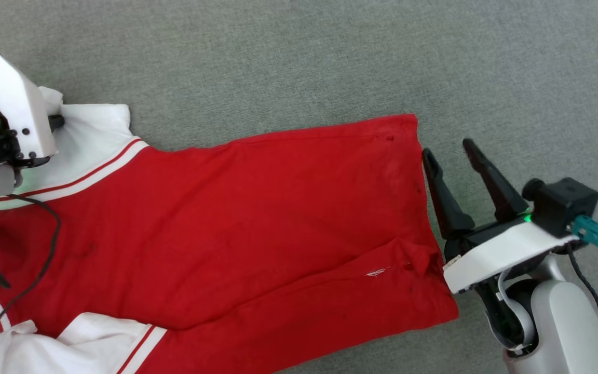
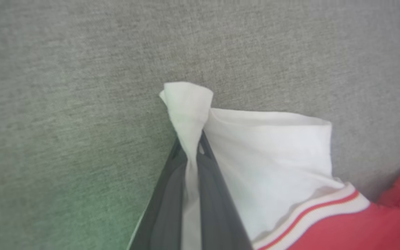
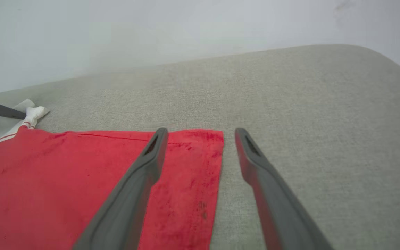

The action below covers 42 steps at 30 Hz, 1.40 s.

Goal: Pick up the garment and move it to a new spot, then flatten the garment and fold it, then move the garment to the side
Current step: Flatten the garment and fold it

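Flattening seems in hand: the left tool [image 2: 194,146] is clamped on the shirt's [image 1: 226,208] white sleeve [image 2: 273,156], while the right tool [image 1: 448,148], fingers apart beside the hem [image 1: 414,156], probably needs to pinch it next.

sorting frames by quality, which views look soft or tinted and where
Head view: sharp, evenly lit, red jersey crisp. Left wrist view: soft throughout, green cast on the grey fabric surface lower left. Right wrist view: hazy pale wall, right end effector blurred towards the bottom edge.
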Motion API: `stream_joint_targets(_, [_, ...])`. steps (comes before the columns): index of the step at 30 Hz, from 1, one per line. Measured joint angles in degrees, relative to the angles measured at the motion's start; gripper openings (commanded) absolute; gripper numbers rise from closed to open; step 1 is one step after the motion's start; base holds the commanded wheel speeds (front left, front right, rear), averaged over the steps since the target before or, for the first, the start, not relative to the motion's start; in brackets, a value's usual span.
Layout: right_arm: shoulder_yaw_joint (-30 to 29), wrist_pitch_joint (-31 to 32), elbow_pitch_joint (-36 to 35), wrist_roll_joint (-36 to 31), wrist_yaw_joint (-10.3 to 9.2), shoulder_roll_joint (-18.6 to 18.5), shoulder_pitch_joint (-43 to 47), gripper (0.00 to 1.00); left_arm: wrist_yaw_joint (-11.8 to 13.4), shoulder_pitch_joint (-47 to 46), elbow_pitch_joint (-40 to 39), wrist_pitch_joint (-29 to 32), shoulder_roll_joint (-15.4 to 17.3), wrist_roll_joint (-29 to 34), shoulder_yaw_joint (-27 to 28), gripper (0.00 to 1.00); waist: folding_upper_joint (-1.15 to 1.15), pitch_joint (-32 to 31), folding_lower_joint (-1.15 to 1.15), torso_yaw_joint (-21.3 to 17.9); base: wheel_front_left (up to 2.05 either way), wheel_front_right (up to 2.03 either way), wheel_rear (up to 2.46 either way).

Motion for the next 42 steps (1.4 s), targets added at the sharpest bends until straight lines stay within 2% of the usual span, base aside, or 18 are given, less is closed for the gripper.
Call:
stream_joint_targets(4, [0.2,6.8,2.7,4.4,0.00,-3.0,-1.3,1.00,0.1,0.4,0.4,-3.2,-1.6,-0.3,0.5,0.00,0.00,-0.7,0.00,1.3,0.00,0.00,0.00])
stream_joint_targets(9, [-0.2,20.1,6.6,9.9,0.00,-7.7,-3.9,1.00,-1.0,0.4,-0.5,-7.1,-3.9,0.2,0.2,0.00,0.00,-1.6,0.00,3.7,0.00,0.00,0.00])
stream_joint_targets(16, [-2.4,33.6,8.4,13.1,0.00,-11.4,-10.8,1.00,-2.4,-1.2,-6.0,-11.5,-5.4,2.8,-1.0,0.00,0.00,-1.6,0.00,8.8,0.00,0.00,0.00])
stream_joint_targets(26, [-3.5,44.1,15.2,12.8,0.00,-13.0,-18.1,1.00,-3.3,-1.4,-10.6,-13.7,-6.4,3.4,-2.0,0.00,0.00,0.3,0.00,14.0,0.00,0.00,0.00])
stream_joint_targets(27, [-3.4,45.0,15.5,12.7,0.00,-13.3,-18.6,0.43,-3.4,-1.3,-10.8,-14.0,-6.5,3.4,-2.1,0.00,0.00,0.5,0.00,14.4,0.00,0.00,0.00])
stream_joint_targets(28, [-3.2,45.6,15.7,12.7,-0.01,-13.4,-18.9,0.00,-3.5,-1.2,-10.9,-14.2,-6.6,3.4,-2.1,0.00,0.00,0.6,0.00,14.7,0.00,0.00,0.00])
stream_joint_targets(34, [-2.5,46.3,15.8,12.4,-0.01,-14.1,-19.7,0.00,-3.6,0.0,-10.9,-15.9,-6.8,3.3,-2.1,0.00,0.00,0.0,0.00,15.6,0.00,0.00,0.00])
stream_joint_targets(42, [-5.8,40.1,12.4,6.6,0.01,-14.2,-17.7,0.00,-3.8,5.1,-10.9,-21.1,-7.5,0.2,0.8,0.00,0.00,-4.6,0.00,16.0,0.00,0.00,0.00])
